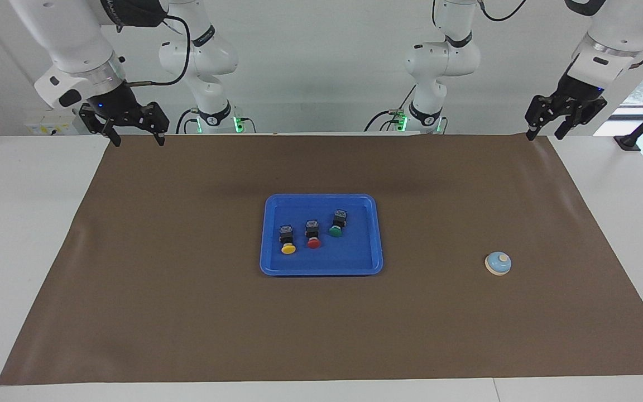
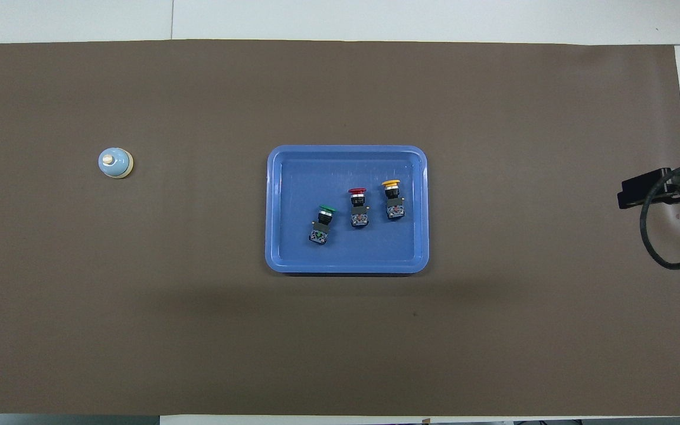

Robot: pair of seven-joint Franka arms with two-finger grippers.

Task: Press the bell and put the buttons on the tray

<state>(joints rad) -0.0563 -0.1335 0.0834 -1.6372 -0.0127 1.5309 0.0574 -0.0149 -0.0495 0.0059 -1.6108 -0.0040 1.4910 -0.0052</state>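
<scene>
The blue tray (image 1: pixel 355 254) (image 2: pixel 310 177) lies mid-table with three buttons lying on it: yellow (image 1: pixel 287 240) (image 2: pixel 394 199), red (image 1: pixel 313 234) (image 2: pixel 358 208) and green (image 1: pixel 337 223) (image 2: pixel 322 224). The light blue bell (image 1: pixel 498 263) (image 2: pixel 115 162) stands alone on the mat toward the left arm's end, with nothing touching it. My left gripper (image 1: pixel 543 135) hangs open over the mat at that end, holding nothing. At the other end my right gripper (image 1: pixel 137 141) waits open and empty, raised over the mat.
A brown mat (image 1: pixel 187 312) (image 2: pixel 198 330) covers most of the white table (image 1: pixel 20 234). A black cable (image 2: pixel 656 248) loops from the right arm over the mat's edge in the overhead view.
</scene>
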